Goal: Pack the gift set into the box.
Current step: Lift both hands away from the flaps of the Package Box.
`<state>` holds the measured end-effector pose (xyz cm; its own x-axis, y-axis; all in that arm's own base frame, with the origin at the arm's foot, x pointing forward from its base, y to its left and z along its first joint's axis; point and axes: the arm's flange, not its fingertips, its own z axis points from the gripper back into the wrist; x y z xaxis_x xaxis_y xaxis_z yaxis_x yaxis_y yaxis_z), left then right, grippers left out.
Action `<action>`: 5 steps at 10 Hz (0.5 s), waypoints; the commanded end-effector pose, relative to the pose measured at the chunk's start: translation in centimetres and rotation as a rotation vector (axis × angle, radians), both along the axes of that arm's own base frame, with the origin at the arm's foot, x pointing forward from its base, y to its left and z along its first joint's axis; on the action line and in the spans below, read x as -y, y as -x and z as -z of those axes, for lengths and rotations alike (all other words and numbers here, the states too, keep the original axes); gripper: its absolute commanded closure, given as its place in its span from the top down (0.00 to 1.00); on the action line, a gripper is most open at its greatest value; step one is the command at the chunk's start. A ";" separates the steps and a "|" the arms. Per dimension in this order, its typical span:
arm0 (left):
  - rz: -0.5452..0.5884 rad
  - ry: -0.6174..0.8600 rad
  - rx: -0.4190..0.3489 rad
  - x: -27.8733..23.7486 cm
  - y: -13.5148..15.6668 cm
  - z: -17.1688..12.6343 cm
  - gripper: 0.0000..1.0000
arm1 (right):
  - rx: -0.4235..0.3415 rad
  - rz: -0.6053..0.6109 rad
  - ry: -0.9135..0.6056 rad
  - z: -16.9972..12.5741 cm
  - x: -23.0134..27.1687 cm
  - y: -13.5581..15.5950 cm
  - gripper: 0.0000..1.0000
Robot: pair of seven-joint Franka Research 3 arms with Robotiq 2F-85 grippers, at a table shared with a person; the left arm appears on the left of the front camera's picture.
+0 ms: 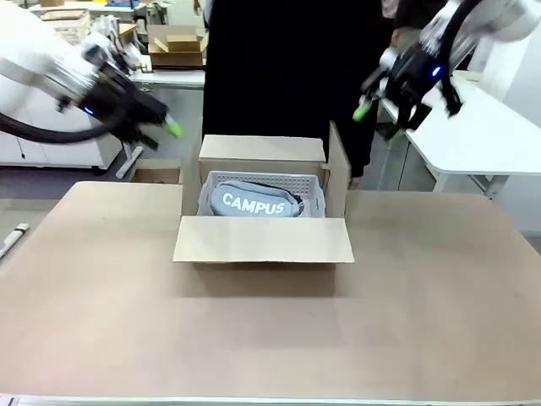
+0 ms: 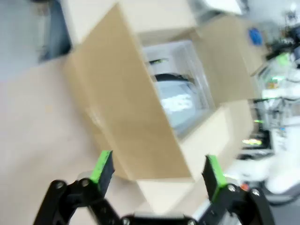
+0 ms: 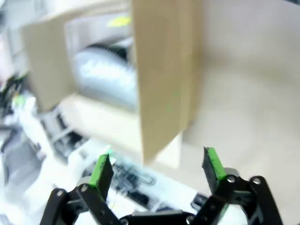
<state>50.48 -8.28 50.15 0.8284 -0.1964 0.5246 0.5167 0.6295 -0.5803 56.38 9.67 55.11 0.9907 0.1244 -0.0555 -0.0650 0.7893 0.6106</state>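
Front view: I am seeing the CAMPUS pouch (image 1: 254,203) lying in the slotted tray (image 1: 309,182) inside the box (image 1: 264,242) on the counter (image 1: 423,296); packing is looking done, flaps unfolded. Left wrist view: left gripper (image 2: 157,171) hanging spread, empty, over the box. Right wrist view: right gripper (image 3: 158,168) gaping, holding nothing.

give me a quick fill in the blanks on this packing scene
1. The grey pouch bears the white word ____.
2. The pouch lies in the slotted tray, inside the cardboard ____.
3. The left gripper and right gripper both have their fingers ____.
Missing: CAMPUS; box; open.
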 end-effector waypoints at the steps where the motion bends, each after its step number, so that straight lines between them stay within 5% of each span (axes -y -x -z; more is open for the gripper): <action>1: 0.375 0.714 0.016 -6.6 3.7 -0.9 1.00 | -0.019 -0.131 -0.579 -0.8 6.6 5.1 1.00; 3: 0.451 0.972 0.111 -8.8 4.7 -0.1 1.00 | -0.042 -0.108 -0.736 0.6 9.5 5.8 1.00; 5: 0.342 0.930 -0.076 -9.1 3.9 2.0 1.00 | -0.002 0.009 -0.815 2.7 11.2 5.7 1.00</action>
<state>44.27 1.54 50.47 0.7247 0.0649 0.6860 0.6889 -0.0926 -0.7189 49.93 -2.33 53.77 0.9843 0.1634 0.0663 -0.0906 0.1460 0.9851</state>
